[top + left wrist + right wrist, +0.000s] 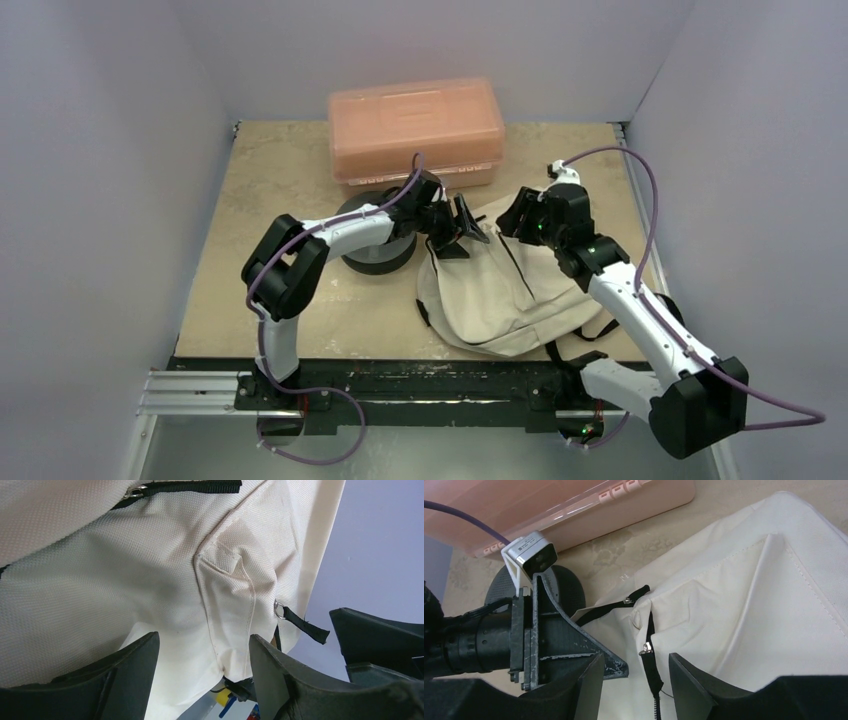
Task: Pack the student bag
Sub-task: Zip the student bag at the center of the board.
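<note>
A: From above: one student bag (500,290) lies beneath the left gripper (465,225) and the right gripper (508,218). One pink box (415,135) and one grey disc (375,245) sit beyond the left one, unpacked.

B: Left wrist: jaws astride a bag fold. Gripping? Cannot tell.

A: Right wrist: that gripper is released, with a zip pull (647,650) between its fingers. I judge packing barely begun.

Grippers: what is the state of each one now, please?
Left gripper: open, student bag fabric between; grip unclear.
Right gripper: open, holding nothing.
</note>
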### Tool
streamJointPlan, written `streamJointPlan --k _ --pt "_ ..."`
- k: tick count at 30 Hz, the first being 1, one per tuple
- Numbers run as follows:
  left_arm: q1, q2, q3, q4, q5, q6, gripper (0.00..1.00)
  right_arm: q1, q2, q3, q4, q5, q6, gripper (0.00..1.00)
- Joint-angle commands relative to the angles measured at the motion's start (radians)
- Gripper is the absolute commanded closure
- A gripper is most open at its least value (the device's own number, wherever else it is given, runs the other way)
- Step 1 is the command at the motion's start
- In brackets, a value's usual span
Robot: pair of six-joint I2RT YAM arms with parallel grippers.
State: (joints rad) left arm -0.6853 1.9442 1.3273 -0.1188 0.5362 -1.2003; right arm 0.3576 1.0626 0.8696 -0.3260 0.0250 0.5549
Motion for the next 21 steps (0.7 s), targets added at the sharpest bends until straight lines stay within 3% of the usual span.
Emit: streamJointPlan --k 1,9,12,14,15,21 --pt "0.006 -0.060 -0.005 0.055 0.035 0.025 0.34 0.000 0.036 -0.020 0.083 -0.023 -0.045 0.47" --pt "0.006 -0.069 -0.007 0.090 0.061 0.018 0.34 0.000 0.080 -0.044 0.115 -0.023 -0.060 0.49" --pt "0.006 -0.070 -0.005 0.096 0.064 0.021 0.34 -0.001 0.094 -0.052 0.132 -0.023 -0.068 0.64" --pt "0.006 -0.076 -0.006 0.099 0.059 0.027 0.34 0.000 0.099 -0.056 0.141 -0.022 -0.072 0.82" --pt "0.007 -0.077 -0.008 0.101 0.054 0.028 0.33 0.000 0.097 -0.058 0.142 -0.019 -0.073 0.96" --pt "0.009 -0.028 0.097 0.017 0.028 0.005 0.35 0.001 0.064 -0.046 0.108 -0.002 -0.127 1.00"
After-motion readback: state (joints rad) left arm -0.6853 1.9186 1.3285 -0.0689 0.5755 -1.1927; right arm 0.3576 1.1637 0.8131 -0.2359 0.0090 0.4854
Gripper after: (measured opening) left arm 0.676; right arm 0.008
